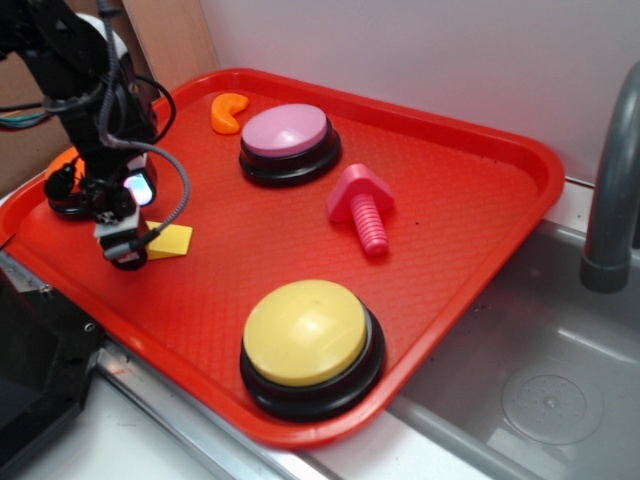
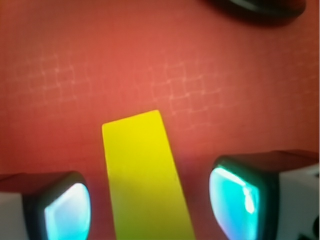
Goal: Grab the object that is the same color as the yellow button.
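The yellow wedge block [image 1: 172,241] lies on the red tray [image 1: 470,190] near its left edge. In the wrist view the block [image 2: 142,175] runs lengthwise between my two glowing cyan fingertips [image 2: 67,212], with a strip of red tray showing on each side of it. My gripper [image 2: 150,210] is open and straddles the block without touching it. From outside, the gripper [image 1: 128,235] hangs low over the block's left end and hides part of it. The yellow button [image 1: 305,332] stands at the tray's front, well away to the right.
A pink-purple button [image 1: 287,132], an orange curved piece [image 1: 229,112] and a pink screw-shaped toy [image 1: 362,206] lie further back on the tray. An orange button [image 1: 66,160] is mostly hidden behind the arm. A sink basin [image 1: 550,390] and grey faucet [image 1: 612,190] are at right.
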